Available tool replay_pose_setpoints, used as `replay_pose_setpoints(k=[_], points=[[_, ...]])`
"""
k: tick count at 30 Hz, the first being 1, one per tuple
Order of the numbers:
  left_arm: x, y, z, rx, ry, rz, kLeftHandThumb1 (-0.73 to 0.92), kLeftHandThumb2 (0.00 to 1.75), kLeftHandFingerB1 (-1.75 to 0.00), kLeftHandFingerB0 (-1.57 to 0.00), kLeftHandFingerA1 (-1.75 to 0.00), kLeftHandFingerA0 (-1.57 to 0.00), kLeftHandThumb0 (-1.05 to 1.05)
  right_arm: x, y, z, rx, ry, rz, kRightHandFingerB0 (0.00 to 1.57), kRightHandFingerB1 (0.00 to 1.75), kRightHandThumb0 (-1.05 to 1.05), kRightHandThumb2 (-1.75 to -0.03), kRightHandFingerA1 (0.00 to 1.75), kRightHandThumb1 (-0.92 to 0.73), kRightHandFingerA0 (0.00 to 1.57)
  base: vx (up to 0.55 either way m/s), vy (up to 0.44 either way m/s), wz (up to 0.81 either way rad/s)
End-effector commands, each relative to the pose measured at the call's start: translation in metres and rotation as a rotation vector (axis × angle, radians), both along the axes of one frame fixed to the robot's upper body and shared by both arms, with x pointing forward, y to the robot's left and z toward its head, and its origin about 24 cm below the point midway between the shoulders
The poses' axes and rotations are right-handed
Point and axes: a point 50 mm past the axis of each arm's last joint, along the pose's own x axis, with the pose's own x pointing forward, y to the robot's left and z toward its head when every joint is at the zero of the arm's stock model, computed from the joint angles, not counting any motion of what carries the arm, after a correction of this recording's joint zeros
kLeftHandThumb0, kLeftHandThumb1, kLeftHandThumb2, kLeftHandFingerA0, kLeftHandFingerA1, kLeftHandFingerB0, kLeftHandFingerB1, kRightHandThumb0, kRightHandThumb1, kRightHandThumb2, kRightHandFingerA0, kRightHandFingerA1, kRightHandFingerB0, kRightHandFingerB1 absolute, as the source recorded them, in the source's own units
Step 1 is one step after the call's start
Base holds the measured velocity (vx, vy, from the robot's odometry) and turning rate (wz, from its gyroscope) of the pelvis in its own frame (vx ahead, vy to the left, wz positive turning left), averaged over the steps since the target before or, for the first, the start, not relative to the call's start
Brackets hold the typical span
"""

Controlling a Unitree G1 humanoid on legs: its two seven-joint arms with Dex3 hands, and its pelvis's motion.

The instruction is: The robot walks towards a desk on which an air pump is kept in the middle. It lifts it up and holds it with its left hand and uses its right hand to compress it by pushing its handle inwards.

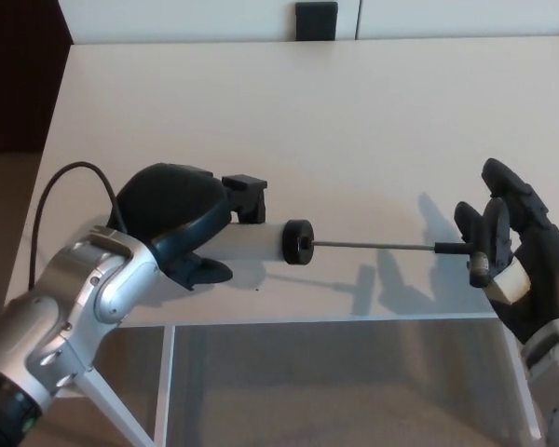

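white desk [354, 102] – evenly lit | tan floor [354, 391] | dark panel [19, 65] – far left

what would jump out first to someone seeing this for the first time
The white cylindrical air pump with black end cap, held sideways above the white desk with its thin metal rod extended. The robot's black left hand wraps the barrel at lower left. At the right edge, the black right hand meets the pump's black T-handle, though contact is unclear.

i have one view only, from the head camera, looking steeply down and forward over the near edge of the wide white desk [354, 102], close above it.
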Motion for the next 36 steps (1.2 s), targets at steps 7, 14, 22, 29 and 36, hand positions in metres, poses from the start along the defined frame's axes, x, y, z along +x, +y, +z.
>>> replay_pose_setpoints(k=[7,14,22,29,36], points=[[-0.003,0.003,-0.004,0.042,-0.007,-0.010,0.72,0.52,-1.35,-0.57,-1.72,-0.71,-0.13,-0.004,0.000,0.011,0.042,-0.043,0.006,0.08,0.24,-0.76,-1.12,0.27,-0.76,0.00,0.00,0.000,0.00],[-0.005,-0.002,-0.005,0.043,-0.016,-0.035,0.70,0.53,-1.18,-0.56,-1.71,-0.69,-0.11,-0.005,0.007,0.007,0.032,-0.015,0.016,0.07,0.23,-0.79,-1.11,0.29,-0.78,0.00,0.00,0.000,0.00],[-0.004,-0.027,0.010,-0.020,-0.043,-0.072,0.58,0.66,-0.71,-0.79,-1.53,-0.92,-0.27,-0.002,0.018,0.009,-0.035,-0.020,0.027,0.13,0.27,-0.79,-1.09,0.32,-0.78,0.00,0.00,0.000,0.00],[0.000,-0.057,0.034,-0.055,-0.075,-0.073,0.76,0.62,-0.44,-0.65,-1.46,-0.81,-0.18,0.003,0.029,0.012,-0.087,-0.041,0.003,0.09,0.22,-0.74,-0.75,0.26,-0.88,0.06,0.00,0.000,0.00],[-0.006,-0.092,0.053,-0.097,-0.123,-0.143,0.67,0.62,-0.51,-0.84,-1.57,-0.80,-0.26,0.005,0.034,0.019,0.060,-0.064,-0.004,0.07,0.23,-0.70,-0.75,0.20,-0.92,0.03,0.00,0.000,0.00]])
